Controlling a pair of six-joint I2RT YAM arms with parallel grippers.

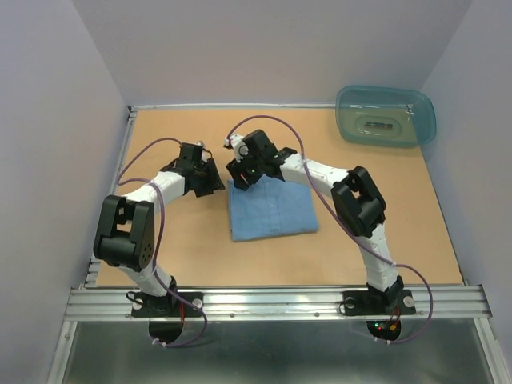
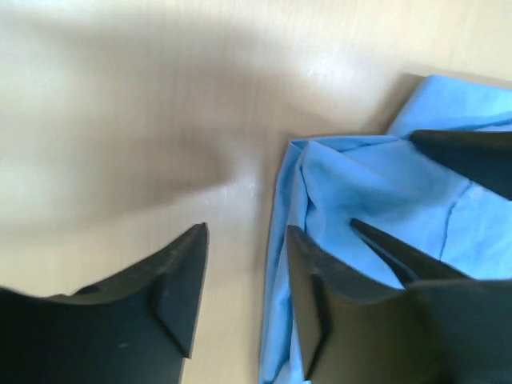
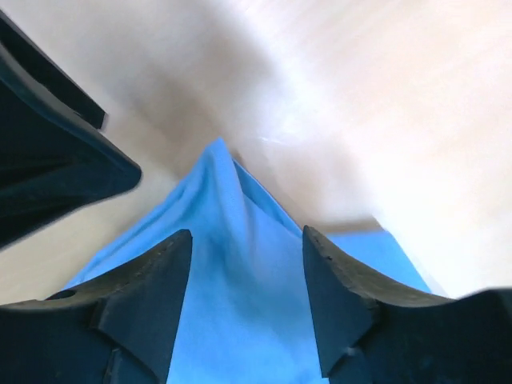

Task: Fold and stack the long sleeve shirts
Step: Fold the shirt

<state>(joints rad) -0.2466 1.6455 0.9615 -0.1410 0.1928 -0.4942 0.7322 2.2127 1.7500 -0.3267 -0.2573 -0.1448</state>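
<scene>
A light blue long sleeve shirt (image 1: 272, 210) lies folded into a rectangle on the table's middle. Both grippers hover at its far left corner. My left gripper (image 1: 216, 184) is open; in the left wrist view (image 2: 246, 240) bare table shows between its fingers, and the shirt's rumpled edge (image 2: 360, 184) lies by the right finger (image 2: 312, 288). My right gripper (image 1: 239, 179) is open too. In the right wrist view (image 3: 246, 240) the blue cloth (image 3: 240, 312) lies below the gap, rising to a peaked corner beyond it. Neither holds the cloth.
A translucent teal plastic tub (image 1: 386, 116) sits upright at the back right. The wooden tabletop (image 1: 160, 240) has grey walls on three sides and a metal rail (image 1: 272, 302) at the near edge. The two grippers are close together.
</scene>
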